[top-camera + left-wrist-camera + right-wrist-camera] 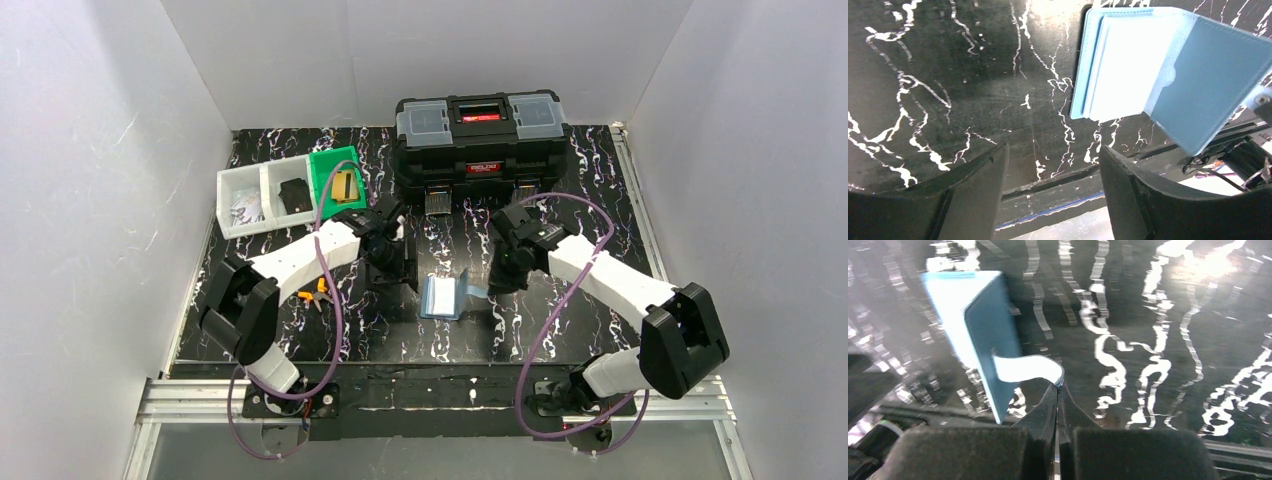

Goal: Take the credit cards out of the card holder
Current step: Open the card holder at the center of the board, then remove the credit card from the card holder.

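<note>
From above, the wallet point(441, 297) lies open on the table point(600, 200), one flap point(470, 285) standing up. The toolbox point(480, 140) sits well behind it. The green bin point(322, 168) is far back to its left, and the pliers point(314, 293) lie off to its left. The left gripper point(393, 272) hangs just left of the wallet, apart from it. The right gripper point(495, 287) is at the wallet's right edge, a short gap away from the raised flap.

In the left wrist view, that gripper's fingers point(973, 190) are spread with only bare table between them, and the wallet lies beyond the tips. Pale layers point(1128, 65) show inside it; glare hides whether these are cards.

In the right wrist view, the fingers point(1045, 410) are pressed together on a thin light-blue strip point(1028, 367) of the wallet, which curves from the raised flap to the tips.
</note>
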{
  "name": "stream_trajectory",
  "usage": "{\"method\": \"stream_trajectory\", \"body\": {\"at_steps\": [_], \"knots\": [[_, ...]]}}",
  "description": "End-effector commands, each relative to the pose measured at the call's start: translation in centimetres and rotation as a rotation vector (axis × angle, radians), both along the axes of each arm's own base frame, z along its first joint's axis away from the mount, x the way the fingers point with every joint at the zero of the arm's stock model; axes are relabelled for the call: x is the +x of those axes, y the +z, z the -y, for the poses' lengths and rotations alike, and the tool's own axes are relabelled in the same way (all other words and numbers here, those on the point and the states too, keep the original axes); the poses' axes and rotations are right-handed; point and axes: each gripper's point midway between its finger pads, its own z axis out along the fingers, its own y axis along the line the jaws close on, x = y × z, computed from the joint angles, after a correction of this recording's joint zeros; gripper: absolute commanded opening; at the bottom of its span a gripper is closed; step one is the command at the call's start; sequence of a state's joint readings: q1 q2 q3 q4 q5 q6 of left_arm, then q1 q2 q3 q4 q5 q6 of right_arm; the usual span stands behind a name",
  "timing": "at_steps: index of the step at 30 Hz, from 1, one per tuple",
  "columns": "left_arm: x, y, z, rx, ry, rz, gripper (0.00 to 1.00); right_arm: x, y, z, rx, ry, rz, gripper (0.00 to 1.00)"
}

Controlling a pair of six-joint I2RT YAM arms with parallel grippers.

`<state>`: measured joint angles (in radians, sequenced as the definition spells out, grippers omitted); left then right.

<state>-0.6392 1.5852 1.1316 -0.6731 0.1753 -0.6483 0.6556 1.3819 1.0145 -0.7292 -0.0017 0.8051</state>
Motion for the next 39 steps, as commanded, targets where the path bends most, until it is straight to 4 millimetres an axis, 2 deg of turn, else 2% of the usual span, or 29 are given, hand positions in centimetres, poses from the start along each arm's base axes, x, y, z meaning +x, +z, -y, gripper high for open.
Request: {"method": "stream_trajectory", "body": {"at_steps": [1, 5, 11, 19, 27, 39], "knots": [[0.0, 0.6, 2.0, -0.027, -0.048, 0.0, 0.64, -1.4, -3.4, 4.2, -0.131, -0.048, -0.071, 0.01], [0.0, -0.1, 3.1, -0.016, -0.067, -0.016, 0.6, -1.3, -5.4, 4.3, -0.135, -0.054, -0.097, 0.01], [-0.2, -1.0, 3.9, 0.012, -0.078, -0.026, 0.54, 0.5, -7.7, 4.0, -0.137, -0.046, -0.087, 0.01], [0.1, -1.3, 4.2, 0.049, -0.094, -0.002, 0.51, 4.0, -8.0, 3.0, -0.171, -0.021, -0.04, 0.01], [0.7, -1.6, 4.7, 0.058, -0.117, -0.003, 0.46, 3.8, -9.3, 3.6, -0.211, -0.023, -0.076, 0.01], [0.3, -2.3, 6.8, -0.037, -0.115, -0.051, 0.45, 3.3, -9.6, 3.8, -0.212, -0.022, -0.089, 0.01]]}}
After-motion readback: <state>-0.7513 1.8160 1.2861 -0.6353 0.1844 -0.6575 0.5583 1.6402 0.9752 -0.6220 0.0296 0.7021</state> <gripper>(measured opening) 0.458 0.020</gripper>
